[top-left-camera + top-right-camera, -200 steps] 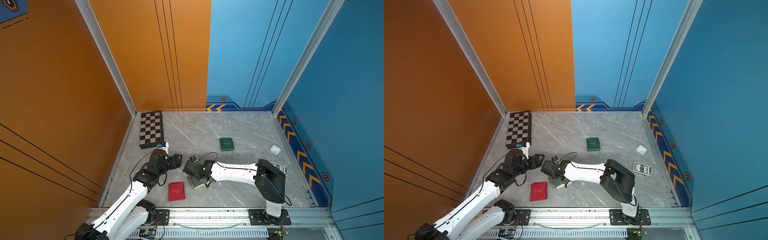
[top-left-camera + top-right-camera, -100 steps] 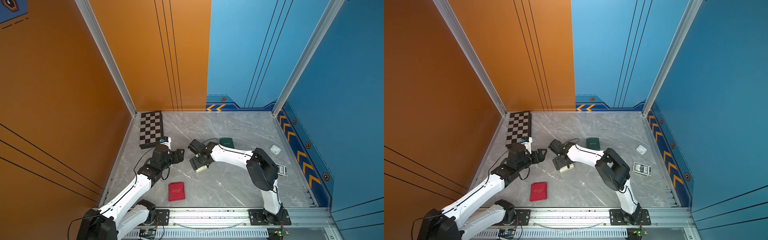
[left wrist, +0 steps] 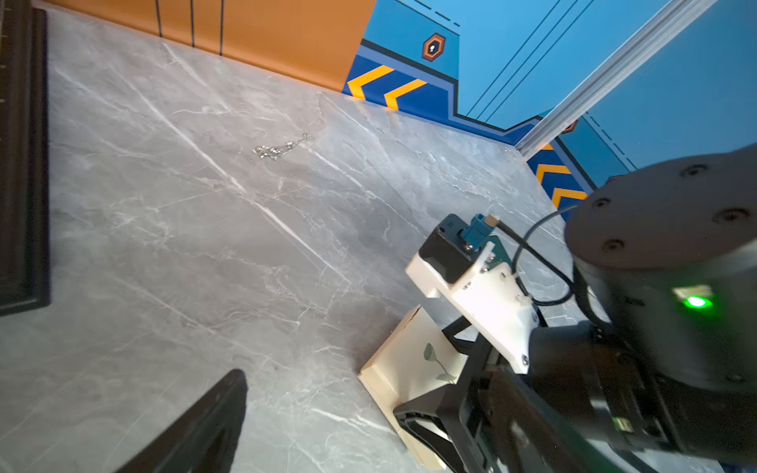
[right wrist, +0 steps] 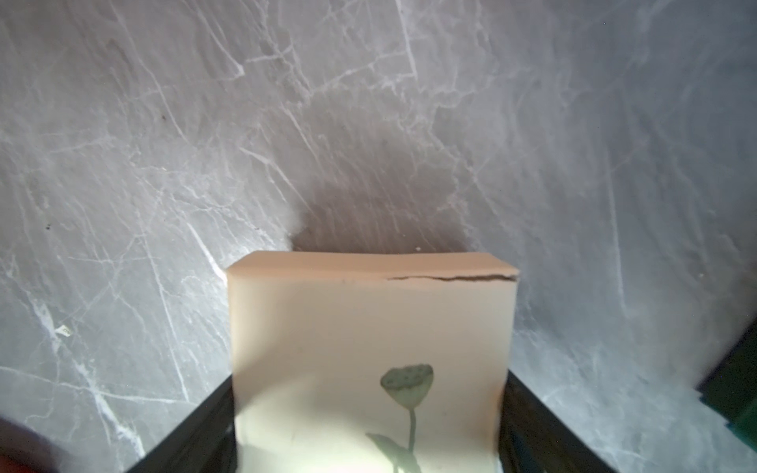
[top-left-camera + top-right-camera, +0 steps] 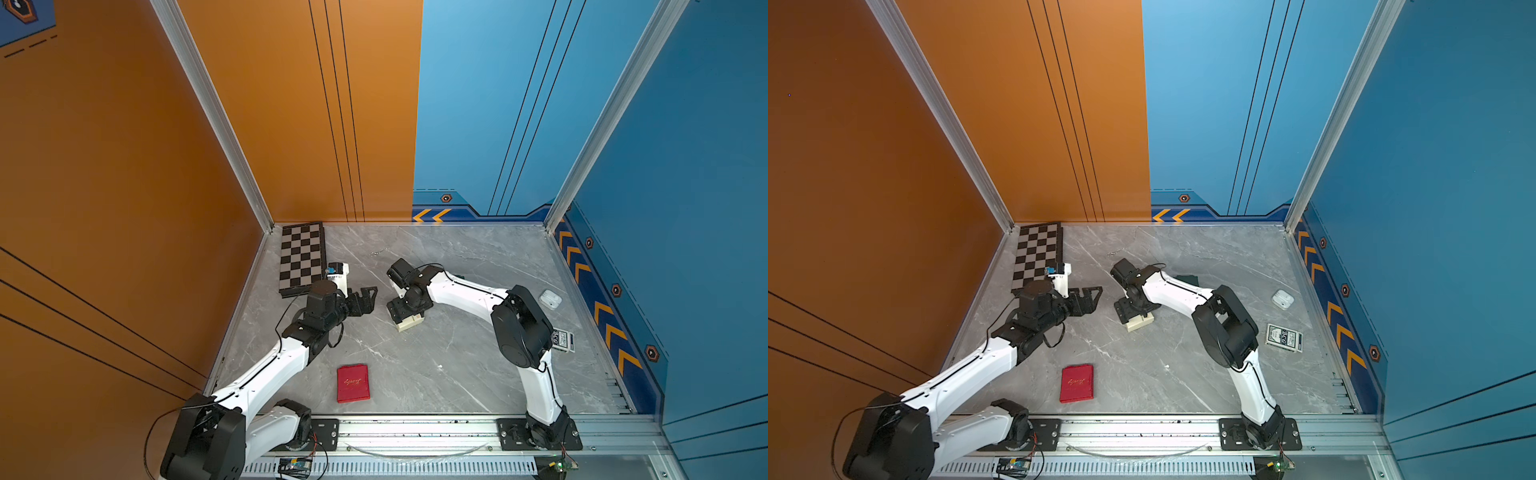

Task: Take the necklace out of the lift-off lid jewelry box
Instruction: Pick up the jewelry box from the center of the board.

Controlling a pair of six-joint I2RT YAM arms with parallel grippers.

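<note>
Necklace (image 5: 379, 251): lies loose on the bench (image 5: 457, 374), a small silver heap toward the far side, just right of the chessboard (image 5: 301, 257) and well apart from both claws. It is outside the box. Jewelry box (image 5: 411, 323): cream with a lotus print, at mid-bench, nearer than the chain. It looks closed in the right wrist view, with a split along one upper edge. Whether it rests on the bench or is held just clear, I cannot tell. Right claw (image 5: 402, 312): comes down over the box, jaws against two opposite sides, grasping it. Change over the last second: the right arm has carried the box away from the near side, where it sat close to the red case (image 5: 353, 383), so the two are now well apart. The left arm has stretched toward the far side alongside it, and its jaws have spread. Left claw (image 5: 369, 300): released, empty, just left of the box and pointing at it. Judgement: extraction looks complete. What remains is probably only setting the box down and letting go. Keep both arms clear of the chain.
</note>
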